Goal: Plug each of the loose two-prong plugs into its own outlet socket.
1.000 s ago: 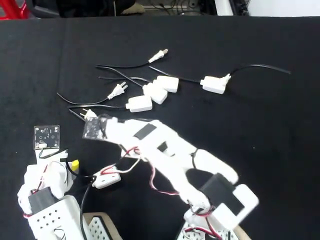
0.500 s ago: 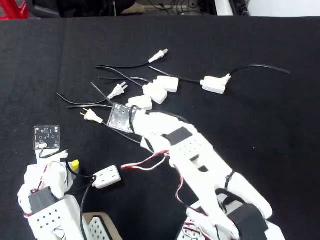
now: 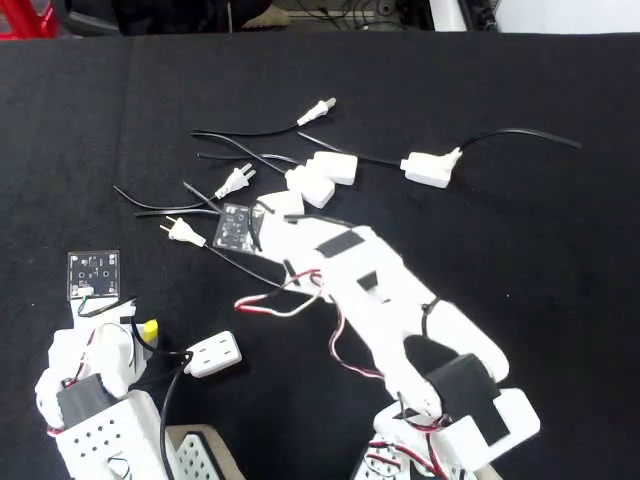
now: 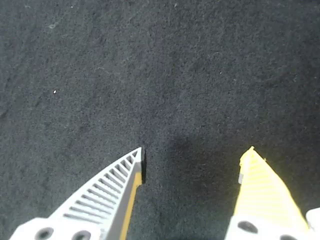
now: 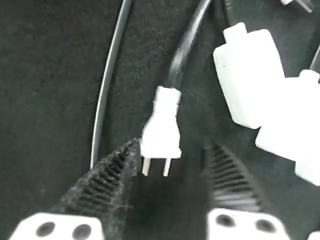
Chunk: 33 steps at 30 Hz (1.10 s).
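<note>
Four white two-prong plugs on black cords lie loose on the black cloth: one (image 3: 180, 232) at the left, one (image 3: 235, 181) above it, one (image 3: 318, 108) farther back, one under my right gripper. My right gripper (image 3: 235, 228) hangs between the first two, beside a cluster of white sockets (image 3: 312, 186). In the right wrist view a plug (image 5: 161, 127) lies flat between the open fingers of my right gripper (image 5: 172, 145), prongs toward the camera, untouched. Another socket (image 3: 428, 168) lies at the back right, and one (image 3: 215, 354) near the front. My left gripper (image 4: 196, 150) is open over bare cloth at the front left (image 3: 140, 335).
Thin black cords (image 3: 160, 208) trail left from the plugs, and one (image 3: 520, 135) curves off to the right. A small square circuit board sits on my left gripper. Red and white wires (image 3: 290, 305) hang from the right arm.
My right arm has swung from the left plug up and right toward the socket cluster, partly covering the nearest socket. The front socket stayed in place. The left arm has not moved.
</note>
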Each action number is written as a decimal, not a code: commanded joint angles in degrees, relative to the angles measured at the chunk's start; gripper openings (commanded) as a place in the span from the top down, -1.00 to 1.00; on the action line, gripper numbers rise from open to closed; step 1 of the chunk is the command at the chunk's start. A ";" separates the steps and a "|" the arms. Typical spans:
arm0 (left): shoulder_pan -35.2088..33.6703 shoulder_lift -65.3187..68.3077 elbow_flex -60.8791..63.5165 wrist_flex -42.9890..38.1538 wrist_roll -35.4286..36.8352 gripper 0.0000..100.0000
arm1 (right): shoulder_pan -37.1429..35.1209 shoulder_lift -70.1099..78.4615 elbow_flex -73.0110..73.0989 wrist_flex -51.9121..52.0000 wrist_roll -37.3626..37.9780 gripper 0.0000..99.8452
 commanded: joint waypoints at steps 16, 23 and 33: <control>0.22 -0.26 0.40 -0.97 -3.25 0.39 | 2.29 11.47 -15.78 4.40 -3.78 0.54; 0.22 -0.26 0.48 -0.97 -3.34 0.39 | 2.11 13.58 -17.01 4.48 -4.40 0.54; 0.22 -0.26 0.48 -0.97 -3.34 0.39 | -3.78 17.19 -17.54 6.77 -4.13 0.54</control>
